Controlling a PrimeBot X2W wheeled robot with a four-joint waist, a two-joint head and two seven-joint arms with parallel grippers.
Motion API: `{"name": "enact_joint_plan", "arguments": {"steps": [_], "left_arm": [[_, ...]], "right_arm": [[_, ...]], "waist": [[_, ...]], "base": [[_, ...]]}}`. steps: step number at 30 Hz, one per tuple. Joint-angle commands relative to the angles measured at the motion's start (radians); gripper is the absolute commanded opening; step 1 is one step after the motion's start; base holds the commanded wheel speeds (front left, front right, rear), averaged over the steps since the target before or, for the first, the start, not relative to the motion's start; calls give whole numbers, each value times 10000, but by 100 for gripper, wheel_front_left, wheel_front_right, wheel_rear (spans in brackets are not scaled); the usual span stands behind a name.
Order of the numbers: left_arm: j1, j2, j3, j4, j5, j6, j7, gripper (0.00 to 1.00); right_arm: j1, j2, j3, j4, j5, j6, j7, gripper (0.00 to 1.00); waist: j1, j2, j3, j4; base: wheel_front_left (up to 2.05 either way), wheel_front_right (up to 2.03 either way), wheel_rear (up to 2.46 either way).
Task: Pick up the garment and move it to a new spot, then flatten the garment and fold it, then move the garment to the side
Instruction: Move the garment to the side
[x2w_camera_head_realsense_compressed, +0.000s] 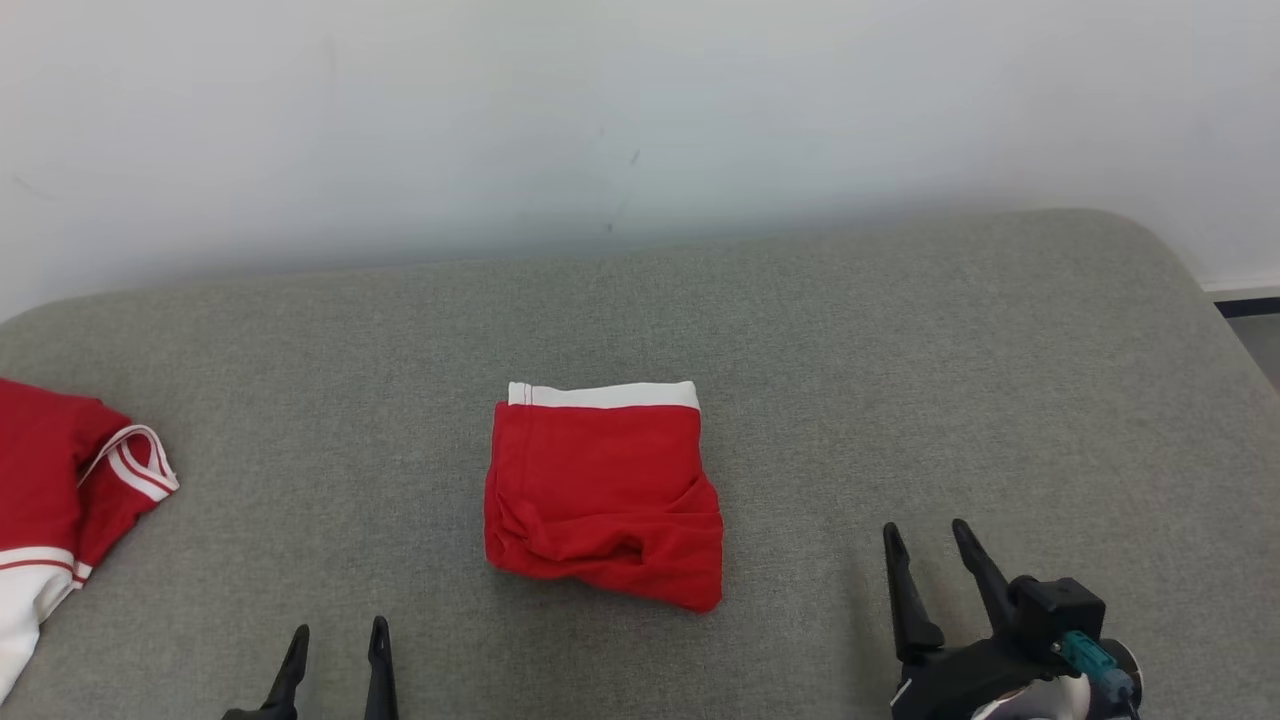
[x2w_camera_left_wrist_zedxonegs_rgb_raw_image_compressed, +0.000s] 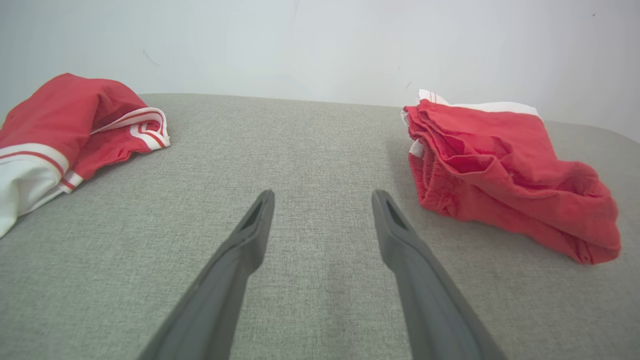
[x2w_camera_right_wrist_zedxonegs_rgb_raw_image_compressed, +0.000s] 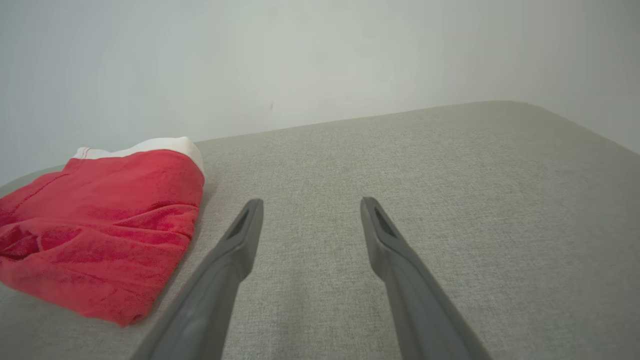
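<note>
The shorts (x2w_camera_head_realsense_compressed: 603, 495) lie folded in the middle of the frame on the grey pad (x2w_camera_head_realsense_compressed: 900, 350). The left gripper (x2w_camera_head_realsense_compressed: 339, 628), bottom left, and the right gripper (x2w_camera_head_realsense_compressed: 925, 528), bottom right, are spread apart and hold nothing. I think they sit back because only the move aside is left.

Soft even light, faint shadows

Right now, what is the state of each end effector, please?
Left end effector: open, holding nothing.
Right end effector: open, holding nothing.
</note>
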Motion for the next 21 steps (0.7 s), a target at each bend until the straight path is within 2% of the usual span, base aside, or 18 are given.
{"name": "enact_joint_plan", "arguments": {"steps": [1, 5, 13, 21], "left_arm": [[-23, 5, -73, -55, -48, 39, -29, 100], [-150, 5, -285, -50, -128, 39, -29, 100], [-489, 7, -755, 39, -188, 104, -29, 100], [-779, 7, -938, -10, -240, 160, -29, 100]], "right_arm": [[-74, 20, 258, 6, 166, -22, 1, 100], [-329, 19, 844, 110, 502, -22, 1, 100], [-1404, 16, 2183, 1240, 2188, -22, 1, 100], [-2478, 14, 2141, 2234, 2359, -22, -1, 100]], "waist": [[0, 0, 110, 131], [0, 0, 362, 356], [0, 0, 995, 1171], [0, 0, 1420, 1819]], "base": [[0, 0, 0], [0, 0, 0], [0, 0, 0], [0, 0, 0]]}}
